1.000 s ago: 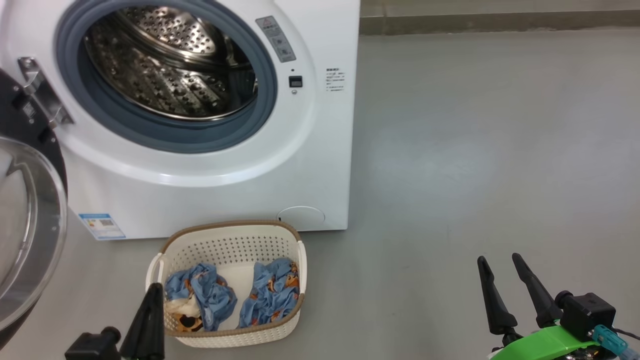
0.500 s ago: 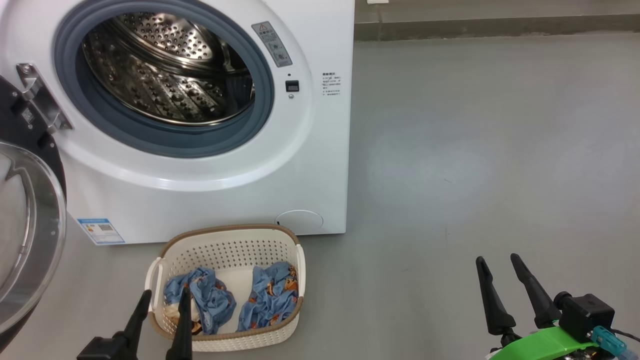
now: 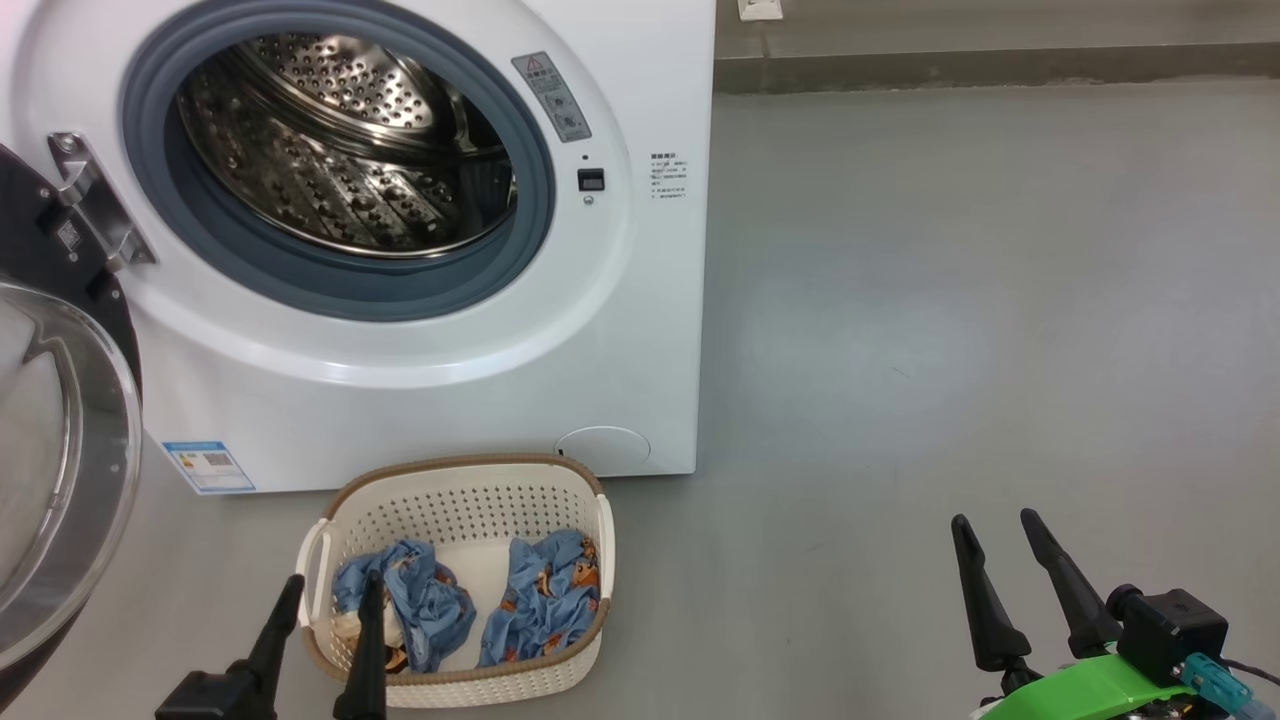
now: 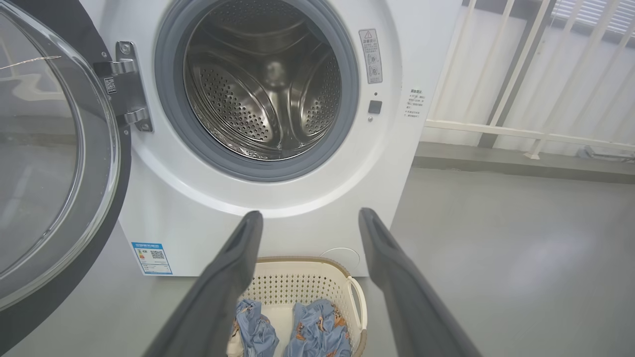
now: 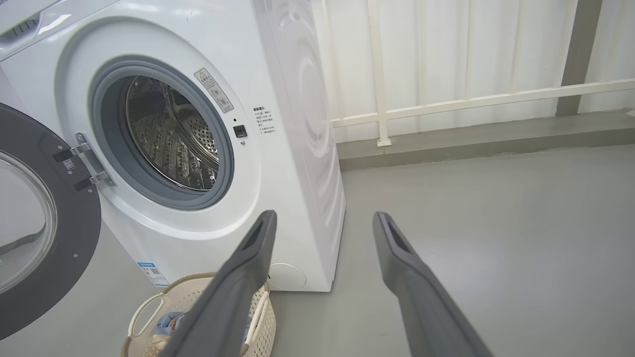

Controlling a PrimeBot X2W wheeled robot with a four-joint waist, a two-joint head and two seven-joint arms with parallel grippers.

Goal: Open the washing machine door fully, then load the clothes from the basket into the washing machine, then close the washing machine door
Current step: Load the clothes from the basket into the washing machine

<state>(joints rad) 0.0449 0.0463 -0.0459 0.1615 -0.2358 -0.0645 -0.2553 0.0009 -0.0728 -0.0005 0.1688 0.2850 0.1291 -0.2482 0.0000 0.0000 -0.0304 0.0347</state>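
The left gripper, pressed together a second ago, has been spread near the basket, in which the clothes lie. With the washing machine door swung open, loading is judged next. The right gripper is spread, empty.

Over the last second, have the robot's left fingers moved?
Yes. A second ago the left fingers looked like one blade by the left handle of the basket; now they stand apart, one reaching right over the left clothes bundle.
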